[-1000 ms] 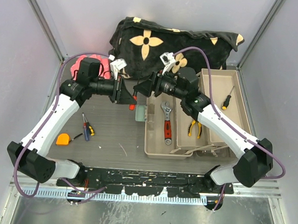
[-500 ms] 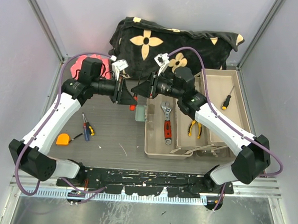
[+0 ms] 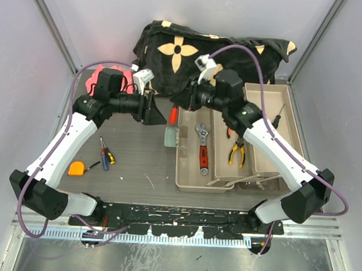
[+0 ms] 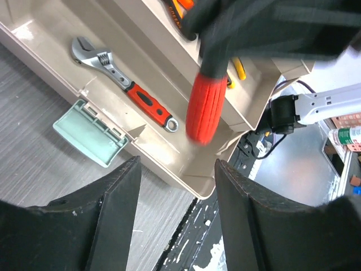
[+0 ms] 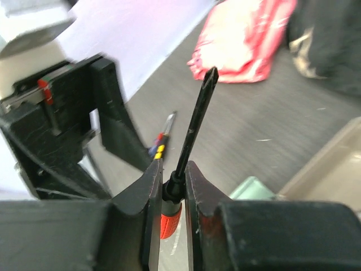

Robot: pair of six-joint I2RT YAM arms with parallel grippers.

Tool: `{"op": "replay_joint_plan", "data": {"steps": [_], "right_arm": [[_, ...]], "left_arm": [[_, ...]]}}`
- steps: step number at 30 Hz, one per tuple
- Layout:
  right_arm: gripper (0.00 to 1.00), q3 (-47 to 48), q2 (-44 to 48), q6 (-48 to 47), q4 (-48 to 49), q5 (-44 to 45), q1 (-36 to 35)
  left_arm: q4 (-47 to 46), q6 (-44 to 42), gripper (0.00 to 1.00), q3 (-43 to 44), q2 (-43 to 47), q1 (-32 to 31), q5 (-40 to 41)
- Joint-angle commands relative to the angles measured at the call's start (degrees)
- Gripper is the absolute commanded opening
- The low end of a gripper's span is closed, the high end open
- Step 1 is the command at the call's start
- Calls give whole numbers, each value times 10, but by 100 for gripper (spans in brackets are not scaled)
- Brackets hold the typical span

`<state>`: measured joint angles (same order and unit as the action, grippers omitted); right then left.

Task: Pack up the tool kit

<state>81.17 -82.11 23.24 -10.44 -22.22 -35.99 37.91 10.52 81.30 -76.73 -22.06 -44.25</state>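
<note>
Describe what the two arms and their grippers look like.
Both arms have white shell links and black joints: left arm, right arm. A purple cable runs along each. The left gripper and right gripper have matte black, wedge-shaped fingers.

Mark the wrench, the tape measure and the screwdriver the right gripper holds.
wrench (image 3: 203, 156): top external view, on its red handle.
tape measure (image 3: 76, 168): top external view, on its orange case.
screwdriver (image 5: 194, 127): right wrist view, on its black shaft.

We see smooth beige plastic on the tray (image 4: 56, 31). The wrench (image 4: 127, 84) head is bright metal. The screwdriver (image 5: 194, 121) shaft looks matt black.
</note>
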Motion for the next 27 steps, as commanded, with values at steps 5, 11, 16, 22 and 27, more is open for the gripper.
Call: {"op": "replay_joint_plan", "data": {"steps": [5,11,16,22,27], "right_arm": [[1,160,47,-139,-268,219,135],[1,167,48,-186,-375,288,253],[1,99,52,-195,-377,309,308],[1,75,43,-195,-368,316,334],[1,66,26,-202,-373,323,337]], "left_arm": [[-36,-7,56,-7,55,9,31],[-26,-19,55,-27,69,10,40],[-8,-35,54,-31,76,10,43],[9,-59,54,-44,95,11,53],[16,-68,53,-61,105,11,57]]}}
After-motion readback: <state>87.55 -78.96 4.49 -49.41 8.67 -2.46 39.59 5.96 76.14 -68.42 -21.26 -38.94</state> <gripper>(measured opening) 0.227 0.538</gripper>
